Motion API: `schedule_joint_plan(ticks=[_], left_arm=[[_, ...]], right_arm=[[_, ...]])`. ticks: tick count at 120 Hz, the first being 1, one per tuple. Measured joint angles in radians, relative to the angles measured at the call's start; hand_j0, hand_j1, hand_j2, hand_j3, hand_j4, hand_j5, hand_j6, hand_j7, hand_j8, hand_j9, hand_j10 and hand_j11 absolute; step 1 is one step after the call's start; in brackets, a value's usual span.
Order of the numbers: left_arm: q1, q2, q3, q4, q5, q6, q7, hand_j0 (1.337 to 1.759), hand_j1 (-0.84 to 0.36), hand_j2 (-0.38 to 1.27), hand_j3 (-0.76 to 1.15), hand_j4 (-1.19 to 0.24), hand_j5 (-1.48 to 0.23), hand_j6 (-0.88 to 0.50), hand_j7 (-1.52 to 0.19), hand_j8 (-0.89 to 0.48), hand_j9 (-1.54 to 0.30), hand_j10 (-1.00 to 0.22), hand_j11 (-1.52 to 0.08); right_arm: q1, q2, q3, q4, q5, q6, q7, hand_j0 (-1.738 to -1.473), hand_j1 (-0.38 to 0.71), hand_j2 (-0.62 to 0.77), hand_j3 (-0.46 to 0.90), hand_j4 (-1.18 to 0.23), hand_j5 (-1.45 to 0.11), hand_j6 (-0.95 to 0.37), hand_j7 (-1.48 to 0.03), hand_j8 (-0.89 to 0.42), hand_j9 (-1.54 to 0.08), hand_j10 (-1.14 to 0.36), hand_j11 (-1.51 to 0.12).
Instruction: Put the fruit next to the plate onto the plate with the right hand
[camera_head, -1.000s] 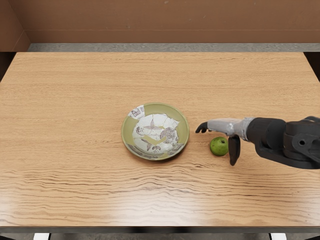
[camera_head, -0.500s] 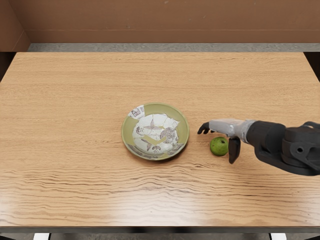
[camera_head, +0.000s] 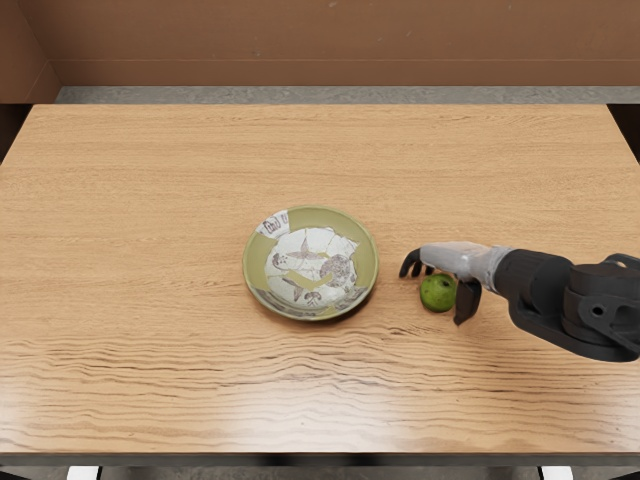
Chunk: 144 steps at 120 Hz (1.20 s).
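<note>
Head view: the green fruit (camera_head: 437, 292) lies on the table (camera_head: 150, 180) just right of the plate (camera_head: 252, 268), with the right hand (camera_head: 452, 262) spread around it

The fruit looks nearly round, so no long axis shows, and which way its stem end points cannot be told. It sits apart from the plate's right rim, with a narrow strip of bare wood between them. The right arm comes in from the far side of the fruit, away from the plate. Its dark fingertips (camera_head: 410, 266) arch over the gap toward the plate, and the thumb hangs on the fruit's far side. The fingers are parted and not pinching, though whether they touch the skin is unclear. The plate lies flat near the table's middle, with bare wood all around it and every table edge well away from it
</note>
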Motion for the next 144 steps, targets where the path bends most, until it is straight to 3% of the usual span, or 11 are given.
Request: schedule_joint_plan(ticks=[45,74,93,144], left_arm=[[0.000,0.000,0.000,0.000,0.000,0.000,0.000,1.658,0.33,0.00,0.00,-0.02,-0.03,-0.02,-0.03,-0.02,-0.03,-0.02,-0.03],[0.000,0.000,0.000,0.000,0.000,0.000,0.000,1.658,0.33,0.00,0.00,-0.02,-0.03,-0.02,-0.03,-0.02,-0.03,-0.02,-0.03],[0.000,0.000,0.000,0.000,0.000,0.000,0.000,1.658,0.33,0.00,0.00,-0.02,-0.03,-0.02,-0.03,-0.02,-0.03,-0.02,-0.03],[0.000,0.000,0.000,0.000,0.000,0.000,0.000,1.658,0.33,0.00,0.00,-0.02,-0.03,-0.02,-0.03,-0.02,-0.03,-0.02,-0.03]], right_arm=[[-0.002,0.002,0.004,0.000,-0.001,0.000,0.000,-1.658,0.19,-0.05,0.00,-0.46,-0.59,-0.46,-0.59,-0.46,-0.59,-0.46,-0.59],[-0.002,0.004,0.004,0.000,0.000,0.000,0.000,-1.657,0.27,0.11,0.00,-0.54,-0.73,-0.48,-0.71,-0.39,-0.72,-0.53,-0.72],[-0.002,0.004,0.005,0.000,0.000,-0.001,0.000,-1.655,0.27,0.18,0.00,-0.61,-0.81,-0.49,-0.80,-0.39,-0.81,-0.54,-0.81],[0.009,0.013,0.051,-0.004,0.018,0.029,-0.001,-1.652,0.28,0.20,0.00,-0.68,-1.02,-0.40,-0.95,-0.28,-0.99,-0.46,-0.99]])
